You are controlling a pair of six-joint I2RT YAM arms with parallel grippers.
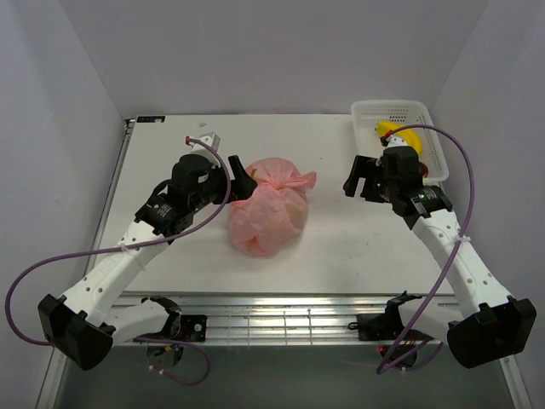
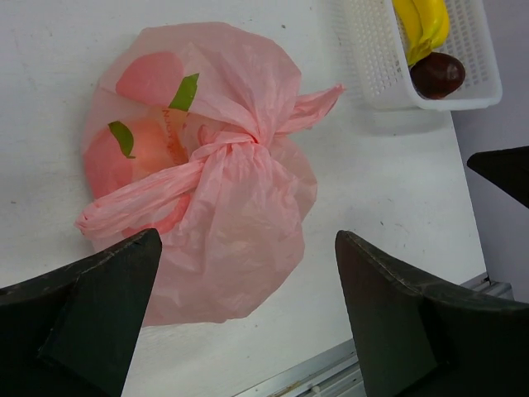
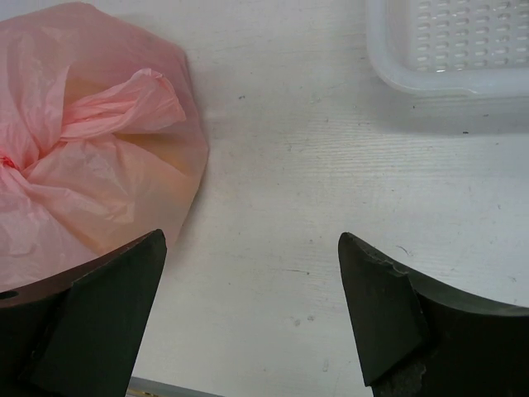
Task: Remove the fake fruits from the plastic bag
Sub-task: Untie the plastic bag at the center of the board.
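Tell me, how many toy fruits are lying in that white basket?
2. Yellow bananas lie in the white basket, and a dark red round fruit sits right beside them. Part of the basket is out of sight, so more may be hidden.

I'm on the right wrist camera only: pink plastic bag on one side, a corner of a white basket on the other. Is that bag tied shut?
Observer: Yes. The left wrist view shows the plastic bag closed by a knot, with two twisted tails sticking out.
Operator: Where's the left hand?
Observer: From above, the left hand is open, at the bag's left edge close to the knot.
Operator: Anything in the basket?
Observer: A yellow toy banana and a dark red round fruit lie in the white basket.
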